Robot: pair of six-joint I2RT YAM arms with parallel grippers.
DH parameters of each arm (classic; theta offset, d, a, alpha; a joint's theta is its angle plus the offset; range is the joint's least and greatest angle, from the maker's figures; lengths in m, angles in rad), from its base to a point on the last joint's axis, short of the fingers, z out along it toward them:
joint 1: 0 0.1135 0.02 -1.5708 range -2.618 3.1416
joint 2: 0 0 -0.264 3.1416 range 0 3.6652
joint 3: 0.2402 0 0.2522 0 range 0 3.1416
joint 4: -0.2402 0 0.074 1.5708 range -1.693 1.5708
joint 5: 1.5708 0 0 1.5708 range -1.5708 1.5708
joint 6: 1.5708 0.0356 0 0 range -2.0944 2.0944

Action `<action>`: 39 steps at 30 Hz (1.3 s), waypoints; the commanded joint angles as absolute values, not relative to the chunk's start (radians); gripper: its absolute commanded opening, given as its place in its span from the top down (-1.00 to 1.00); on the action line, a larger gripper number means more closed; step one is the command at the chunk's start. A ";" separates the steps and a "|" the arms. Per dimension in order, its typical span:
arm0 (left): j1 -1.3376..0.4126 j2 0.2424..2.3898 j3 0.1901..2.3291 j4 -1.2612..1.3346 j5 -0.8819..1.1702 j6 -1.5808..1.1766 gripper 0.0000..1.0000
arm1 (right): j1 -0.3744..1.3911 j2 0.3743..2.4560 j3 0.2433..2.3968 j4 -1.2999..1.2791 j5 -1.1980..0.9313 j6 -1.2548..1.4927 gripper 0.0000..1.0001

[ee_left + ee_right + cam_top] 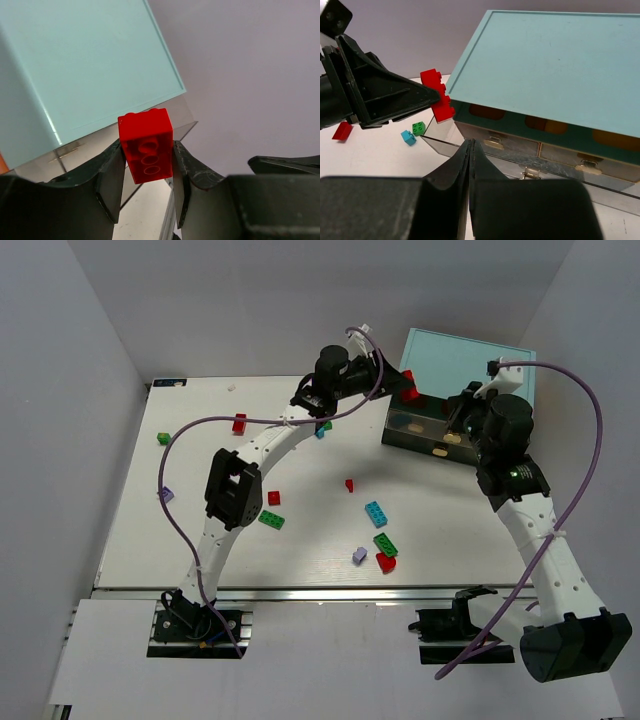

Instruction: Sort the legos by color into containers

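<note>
Left gripper (148, 172) clamping a red lego (146, 142) beside the teal cabinet (90, 65); right gripper (470, 155), jaws pressed together on nothing, before its clear drawers (570, 157).

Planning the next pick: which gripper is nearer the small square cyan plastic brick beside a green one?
Left. The left gripper, holding a red brick, is right of the cyan brick; the right gripper is farther right.

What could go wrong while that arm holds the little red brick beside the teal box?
The small red plastic brick in the left gripper hangs near the edge of the pulled-out clear drawer; released here, it might land outside. The right gripper sits close by the light teal cabinet too, so the arms could bump.
</note>
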State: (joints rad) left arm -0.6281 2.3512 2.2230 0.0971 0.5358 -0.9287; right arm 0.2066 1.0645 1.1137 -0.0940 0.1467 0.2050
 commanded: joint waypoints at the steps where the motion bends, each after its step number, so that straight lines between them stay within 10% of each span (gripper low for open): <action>1: -0.632 2.347 2.252 0.014 0.471 -0.862 0.31 | 0.196 1.046 1.112 -0.066 0.137 0.224 1.00; 12: -0.641 2.367 2.309 -0.081 0.344 -0.822 -0.35 | 0.178 1.025 1.080 -0.049 0.075 0.193 1.00; 17: -0.641 2.346 2.312 -0.066 0.345 -0.831 -0.36 | 0.170 0.990 1.028 0.027 -0.208 0.037 0.59; 21: -0.641 2.281 2.313 -0.041 0.333 -0.827 -0.08 | 0.170 0.968 0.982 0.013 -0.691 -0.199 -0.15; 24: -0.621 2.202 2.289 -0.073 0.311 -0.801 0.44 | 0.179 1.011 1.023 -0.306 -1.099 -0.677 -0.06; 28: -0.586 2.052 2.247 -0.210 0.226 -0.680 0.66 | 0.198 1.126 1.091 -0.865 -1.096 -1.140 0.15; 35: -0.537 1.687 1.857 -0.474 0.081 -0.554 -0.41 | 0.227 1.292 1.031 -1.312 -0.887 -1.810 -0.19; 39: -0.518 1.450 1.463 -0.550 -0.038 -0.551 -0.65 | 0.273 1.275 0.940 -1.261 -0.833 -1.962 -0.43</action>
State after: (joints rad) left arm -0.5156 1.5597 1.6691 -0.3988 0.0803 -0.5907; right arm 0.2382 1.3029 0.9634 -1.1706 -0.8650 -1.7016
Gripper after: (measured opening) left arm 0.802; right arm 0.704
